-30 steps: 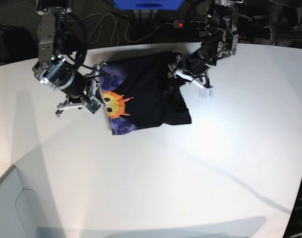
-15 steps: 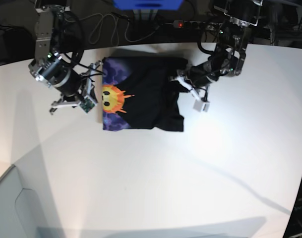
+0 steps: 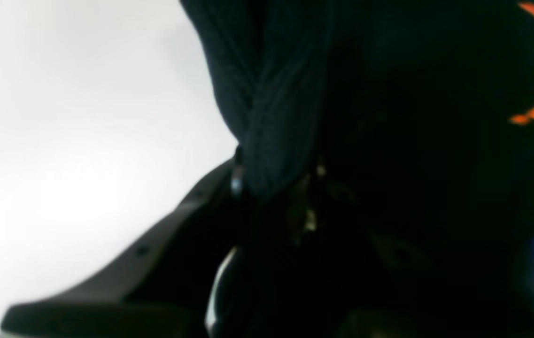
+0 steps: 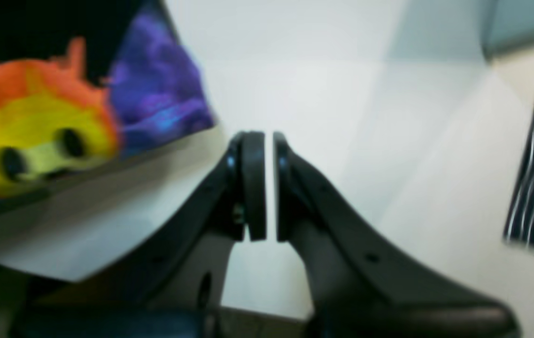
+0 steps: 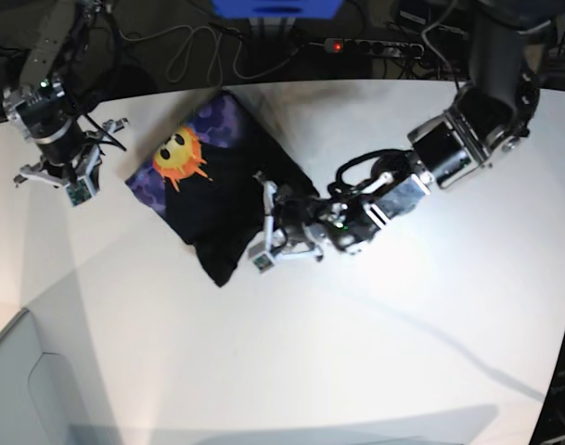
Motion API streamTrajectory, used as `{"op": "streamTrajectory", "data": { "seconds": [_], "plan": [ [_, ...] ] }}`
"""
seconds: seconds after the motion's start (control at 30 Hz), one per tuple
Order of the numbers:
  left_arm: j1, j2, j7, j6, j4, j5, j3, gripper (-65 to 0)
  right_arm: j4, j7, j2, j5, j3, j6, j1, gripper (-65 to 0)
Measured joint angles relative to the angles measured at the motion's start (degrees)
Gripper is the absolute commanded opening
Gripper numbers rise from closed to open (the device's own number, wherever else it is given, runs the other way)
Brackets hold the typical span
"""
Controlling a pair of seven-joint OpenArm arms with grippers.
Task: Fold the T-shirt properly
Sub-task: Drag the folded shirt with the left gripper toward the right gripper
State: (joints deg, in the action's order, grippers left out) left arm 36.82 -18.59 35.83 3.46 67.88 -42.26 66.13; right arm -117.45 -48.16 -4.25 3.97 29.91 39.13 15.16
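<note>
In the left wrist view, the left gripper (image 3: 267,188) has its jaws pinched narrow on a ridge of black cloth of the T-shirt (image 3: 389,117), with a scrap of orange print at the right edge and bare white desk (image 3: 60,117) on the other side. In the right wrist view, the right gripper (image 4: 269,188) has its pads drawn together with only a sliver between them and nothing in them; it hangs over bare desk, just beside the shirt's sun and purple cloud print (image 4: 36,131). In the base view the T-shirt (image 5: 208,199) lies as a skewed, roughly diamond-shaped bundle in the far left part of the desk, sun print up toward the far edge, a loose dark corner pointing toward the near side. The left gripper (image 5: 268,236) grips the bundle's right side; the right gripper (image 5: 73,167) sits apart from it near the left edge. The fold looks partly made but untidy: edges are not squared and the near corner needs tucking. The desk's near half and right side offer plenty of room.
</note>
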Motion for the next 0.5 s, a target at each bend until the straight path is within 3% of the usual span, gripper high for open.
{"op": "streamTrajectory", "data": {
  "seconds": [0.17,0.23,0.37,0.5],
  "plan": [
    [-0.2,6.7,-0.4,-1.1,0.0,24.1,2.1,-65.0,0.0,-0.3,2.4,0.0,6.6,0.0,0.3,-65.0],
    [-0.5,9.3,0.6,1.8,-0.2,33.2,2.2,-65.0,-0.1,-0.3,3.2,0.1,8.1,0.0,1.0,-65.0],
    [-1.0,11.6,0.8,13.0,-0.4,43.9,1.9,-65.0,-0.1,-0.3,4.3,0.0,9.4,0.0,1.2,-65.0],
    [-1.6,13.4,2.2,16.2,-0.4,49.0,0.7,-65.0,-0.1,-0.3,4.3,0.0,9.7,0.0,1.2,-65.0]
  ]
}}
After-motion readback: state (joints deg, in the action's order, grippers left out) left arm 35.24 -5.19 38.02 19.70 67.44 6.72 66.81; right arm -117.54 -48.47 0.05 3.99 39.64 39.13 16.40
